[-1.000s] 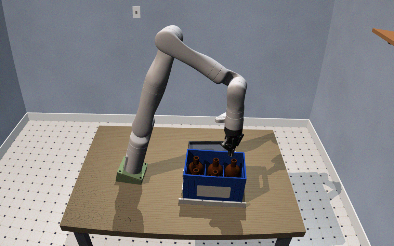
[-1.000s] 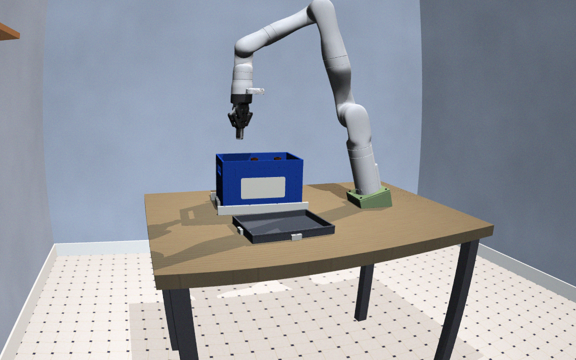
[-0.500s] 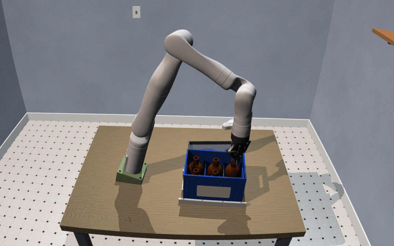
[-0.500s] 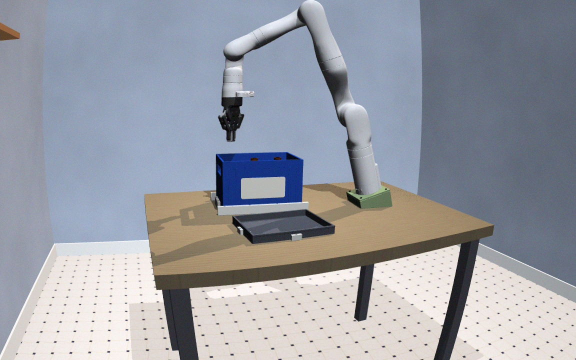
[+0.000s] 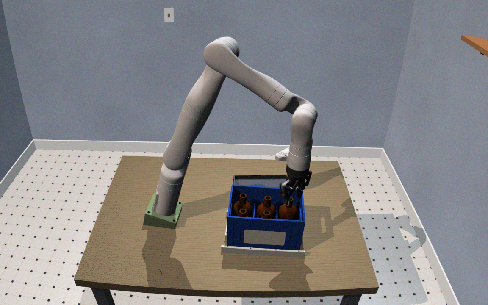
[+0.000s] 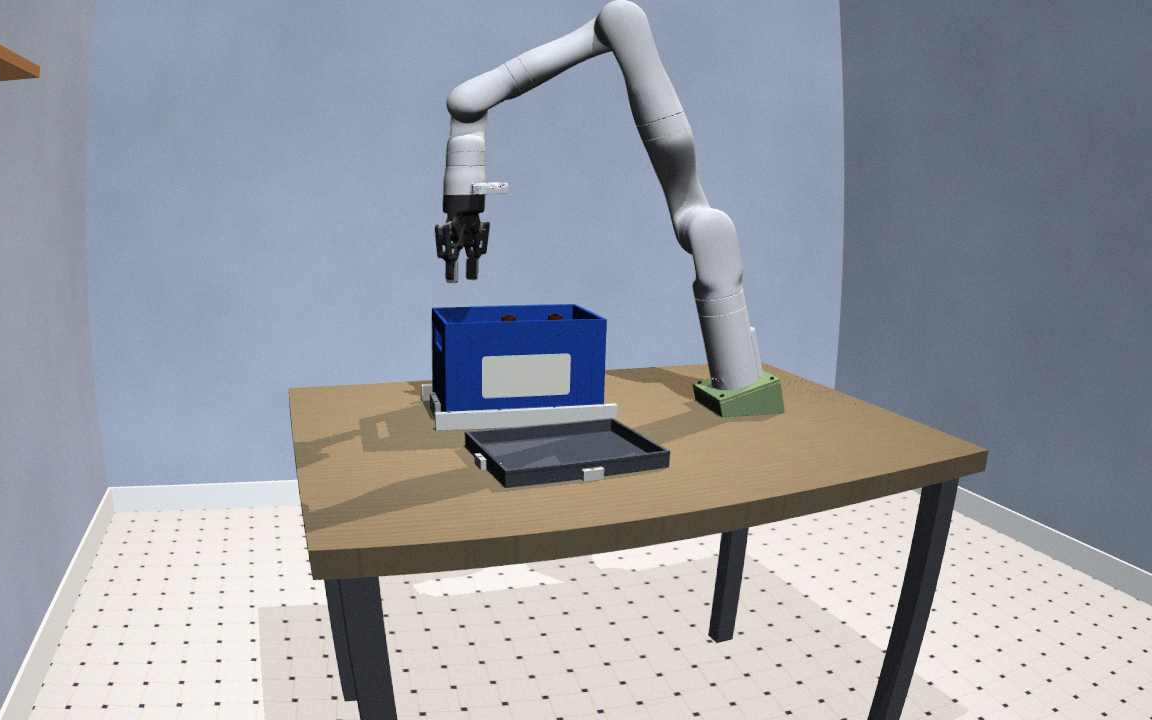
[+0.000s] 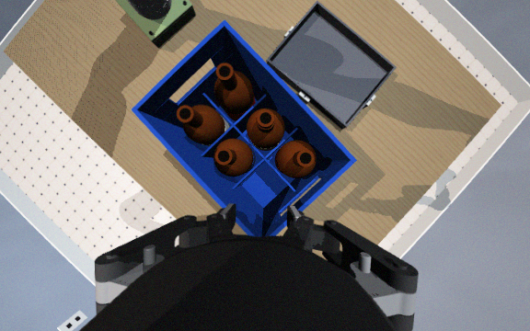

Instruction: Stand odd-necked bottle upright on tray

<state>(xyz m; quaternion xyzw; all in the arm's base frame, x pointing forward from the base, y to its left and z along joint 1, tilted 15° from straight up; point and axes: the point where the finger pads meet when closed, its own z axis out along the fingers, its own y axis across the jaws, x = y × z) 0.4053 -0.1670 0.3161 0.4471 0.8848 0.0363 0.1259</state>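
While the odd-necked bottle cannot be told from its fellows at this range, all five bottles stand upright in the blue crate, one to a cell, and the sixth cell, at the crate's end nearest the hand, holds nothing. From the wrist view, the centre bottle on the tray side seems to show a wider ringed mouth than the rest; this is a judgement, not a certainty. The hand hangs well above the crate's rim, over the end farthest from the arm's base, with its fingers parted and nothing between them. The grey tray lies just beside the crate's long wall, apart from it and bearing nothing, on the wooden counter.

Risks from this stance:
- Wrong selection. The necks differ only slightly, so a descent on the nearest bottle rather than the true odd one would move the wrong item.
- Collision on entry. The cell dividers and neighbouring shoulders crowd each neck; a finger landing on a divider or a bottle mouth could tip a bottle or jolt the crate.
- Shifting fixtures. Crate and tray both stand loose, so a sideways drag during the lift could slide either one.
- Slip or topple. A smooth, narrow neck may slide in the grip, and a tilted release could fell the bottle on the tray.
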